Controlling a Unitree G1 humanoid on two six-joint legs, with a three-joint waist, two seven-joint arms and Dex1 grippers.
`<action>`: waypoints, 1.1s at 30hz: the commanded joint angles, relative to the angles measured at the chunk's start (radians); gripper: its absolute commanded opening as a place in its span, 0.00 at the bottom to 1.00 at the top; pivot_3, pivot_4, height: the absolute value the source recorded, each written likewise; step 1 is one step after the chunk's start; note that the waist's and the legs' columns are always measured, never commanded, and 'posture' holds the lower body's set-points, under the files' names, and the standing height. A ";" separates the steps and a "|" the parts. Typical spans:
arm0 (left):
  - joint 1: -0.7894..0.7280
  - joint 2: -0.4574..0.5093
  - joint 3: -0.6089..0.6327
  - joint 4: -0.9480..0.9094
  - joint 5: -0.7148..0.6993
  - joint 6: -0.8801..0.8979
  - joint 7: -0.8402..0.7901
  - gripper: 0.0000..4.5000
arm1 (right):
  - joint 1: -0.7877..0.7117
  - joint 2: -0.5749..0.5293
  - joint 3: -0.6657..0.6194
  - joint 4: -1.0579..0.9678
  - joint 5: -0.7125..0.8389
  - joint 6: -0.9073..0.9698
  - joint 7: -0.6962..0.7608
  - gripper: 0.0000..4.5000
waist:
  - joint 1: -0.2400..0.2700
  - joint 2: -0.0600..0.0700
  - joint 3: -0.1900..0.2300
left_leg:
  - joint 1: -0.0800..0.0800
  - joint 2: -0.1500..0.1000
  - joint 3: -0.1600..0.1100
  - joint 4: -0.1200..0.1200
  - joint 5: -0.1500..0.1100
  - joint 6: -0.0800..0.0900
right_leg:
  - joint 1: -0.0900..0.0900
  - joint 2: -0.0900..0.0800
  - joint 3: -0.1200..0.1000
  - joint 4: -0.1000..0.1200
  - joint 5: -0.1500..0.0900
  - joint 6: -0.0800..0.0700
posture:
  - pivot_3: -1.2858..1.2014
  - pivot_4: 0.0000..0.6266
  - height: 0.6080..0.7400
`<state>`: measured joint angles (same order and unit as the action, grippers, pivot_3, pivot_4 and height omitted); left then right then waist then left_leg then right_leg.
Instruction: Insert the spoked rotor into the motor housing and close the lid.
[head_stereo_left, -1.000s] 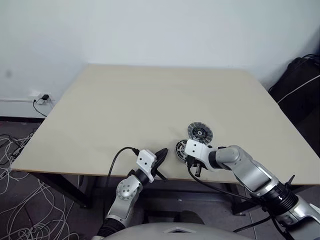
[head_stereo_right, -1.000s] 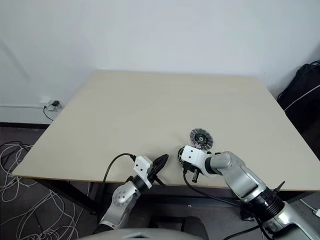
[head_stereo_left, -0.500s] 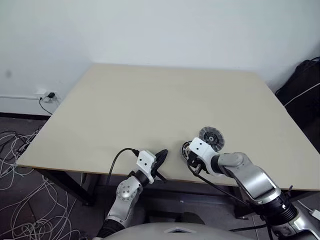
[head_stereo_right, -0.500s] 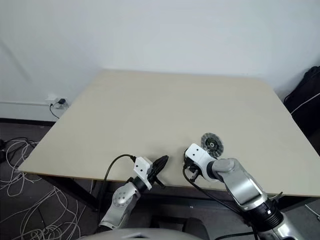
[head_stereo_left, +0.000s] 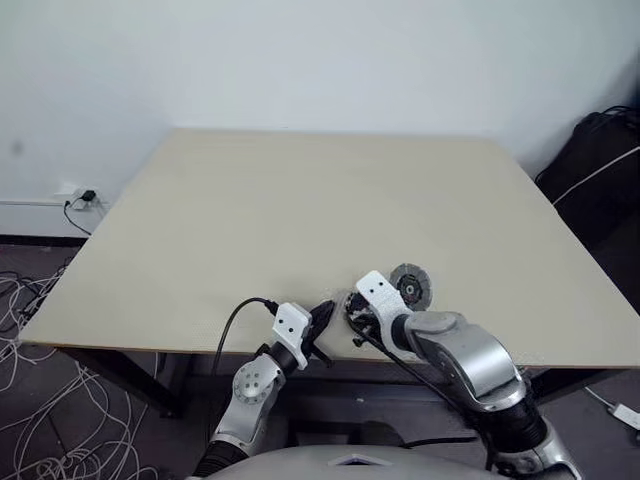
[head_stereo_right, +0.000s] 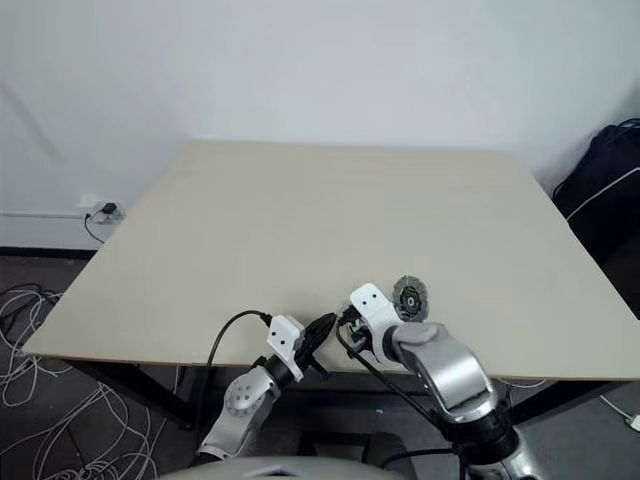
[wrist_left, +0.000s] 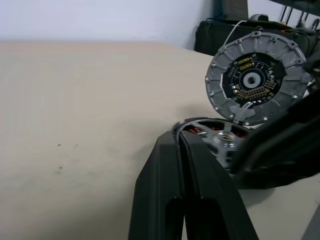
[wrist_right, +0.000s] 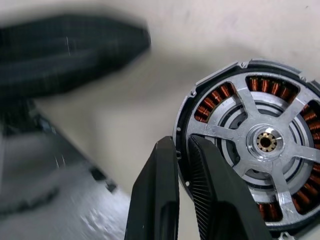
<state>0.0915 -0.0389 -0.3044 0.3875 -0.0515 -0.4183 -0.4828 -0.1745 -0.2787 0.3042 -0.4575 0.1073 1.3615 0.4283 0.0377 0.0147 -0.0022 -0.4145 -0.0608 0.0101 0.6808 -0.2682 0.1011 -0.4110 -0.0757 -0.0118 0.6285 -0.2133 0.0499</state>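
Rim of the motor housing (wrist_right: 248, 150) sits pinched in the right gripper (wrist_right: 181, 150); left gripper (wrist_left: 182, 145) closed, empty.

The spoked rotor (wrist_right: 272, 150) is showing bright silver spokes around a brassy hub, sitting over the motor housing's (wrist_right: 210, 107) copper-orange windings and dark rim. The lid (wrist_left: 256, 77) is showing grey with a dark centre. The table (head_stereo_left: 300, 210) is looking pale beige.

On the table (head_stereo_left: 250, 220): 1 spoked rotor (wrist_right: 265, 142), 1 motor housing (wrist_right: 205, 107), 1 lid (wrist_left: 257, 77).
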 joint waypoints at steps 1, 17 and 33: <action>-0.013 -0.012 -0.005 -0.022 -0.011 -0.004 -0.005 0.03 | -0.054 0.029 -0.019 0.016 -0.005 -0.035 -0.053 0.02 | -0.001 0.000 0.000 | 0.000 0.000 0.000 0.000 0.000 0.000 | 0.000 0.000 0.000 0.000 0.000 0.000 | 0.52 0.00 1.00; 0.005 0.012 0.019 -0.039 -0.011 -0.007 0.002 0.03 | -0.058 0.122 -0.069 0.114 0.020 -0.139 -0.139 0.31 | -0.008 0.002 0.001 | 0.001 -0.001 0.000 0.000 0.000 0.000 | 0.001 0.000 0.000 0.001 0.002 0.001 | 0.52 0.00 1.00; 0.034 0.053 0.106 -0.040 -0.012 -0.034 0.056 0.03 | -0.047 0.121 -0.064 0.111 -0.059 -0.468 -0.240 0.10 | -0.009 0.005 0.003 | 0.001 -0.001 0.000 -0.001 0.000 0.000 | 0.000 0.001 0.000 0.000 0.001 0.000 | 0.52 0.00 1.00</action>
<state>0.1291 0.0117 -0.2021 0.3874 -0.0525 -0.4259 -0.4289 -0.2111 -0.1637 0.2644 -0.3259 0.0796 0.9746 0.2295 0.0283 0.0192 0.0004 -0.4137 -0.0619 0.0100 0.6794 -0.2680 0.1006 -0.4115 -0.0748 -0.0113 0.6284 -0.2122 0.0501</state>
